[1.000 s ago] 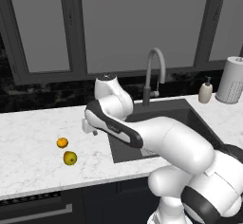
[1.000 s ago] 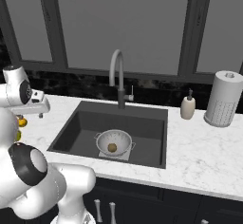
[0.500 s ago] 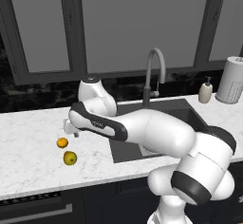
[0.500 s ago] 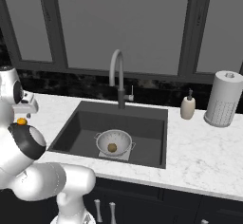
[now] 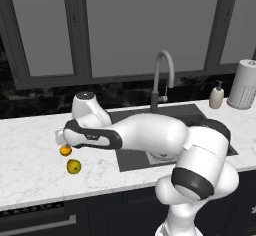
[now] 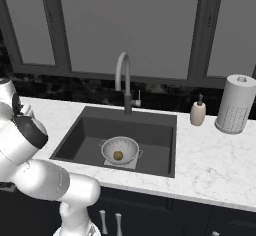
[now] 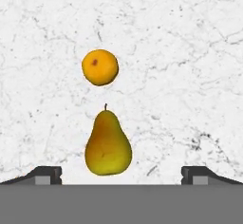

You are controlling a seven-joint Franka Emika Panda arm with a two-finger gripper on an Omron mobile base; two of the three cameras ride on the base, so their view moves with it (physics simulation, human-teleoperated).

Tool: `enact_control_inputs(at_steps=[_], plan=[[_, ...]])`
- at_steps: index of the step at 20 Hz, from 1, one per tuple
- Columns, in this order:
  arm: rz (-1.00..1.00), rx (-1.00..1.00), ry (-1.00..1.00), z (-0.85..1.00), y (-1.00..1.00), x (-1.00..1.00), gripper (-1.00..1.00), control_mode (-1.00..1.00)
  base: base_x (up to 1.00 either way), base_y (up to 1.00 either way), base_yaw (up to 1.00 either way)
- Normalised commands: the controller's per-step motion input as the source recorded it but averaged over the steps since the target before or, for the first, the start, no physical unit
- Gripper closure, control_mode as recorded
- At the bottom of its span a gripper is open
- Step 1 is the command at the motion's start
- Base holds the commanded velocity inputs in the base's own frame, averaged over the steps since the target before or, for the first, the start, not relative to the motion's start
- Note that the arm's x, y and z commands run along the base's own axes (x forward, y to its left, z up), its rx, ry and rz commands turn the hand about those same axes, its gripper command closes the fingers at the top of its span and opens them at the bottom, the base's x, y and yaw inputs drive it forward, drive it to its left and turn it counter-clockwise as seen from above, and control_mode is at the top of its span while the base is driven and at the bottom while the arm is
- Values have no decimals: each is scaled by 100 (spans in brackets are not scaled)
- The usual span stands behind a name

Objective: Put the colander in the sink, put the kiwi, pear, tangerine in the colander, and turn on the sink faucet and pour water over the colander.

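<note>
Jaws wide open, empty, over yellow-green blushed pear (image 7: 108, 144), lower centre of hand view. Small orange round tangerine (image 7: 100, 67) just above: sloppy descent cd nudge it rolling, or pear squirts out.

Landmark: large rectangular dark grey sink (image 6: 155, 127).
- Round silver-grey metal colander (image 6: 120, 149): in sink, on floor.
- Small brown oval kiwi (image 6: 118, 155): in colander.
- Small orange tangerine (image 5: 65, 150), yellow-green pear (image 5: 74, 166): on counter left of sink, near each other, apart.
- Tall grey gooseneck faucet (image 6: 125, 80): behind sink.
</note>
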Motion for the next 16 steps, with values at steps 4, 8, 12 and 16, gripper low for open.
enact_control_inputs(at_steps=[4, 8, 12, 16], plan=[[-15, 0, -1, -18, 22, 35, -100, -100, 0, 0, 0], [-13, 0, 2, -11, 17, 31, -100, -100, 0, 0, 0], [-11, 0, 9, -19, 17, 23, -100, -100, 0, 0, 0], [-10, 0, 5, -26, 21, 24, -100, -100, 0, 0, 0]])
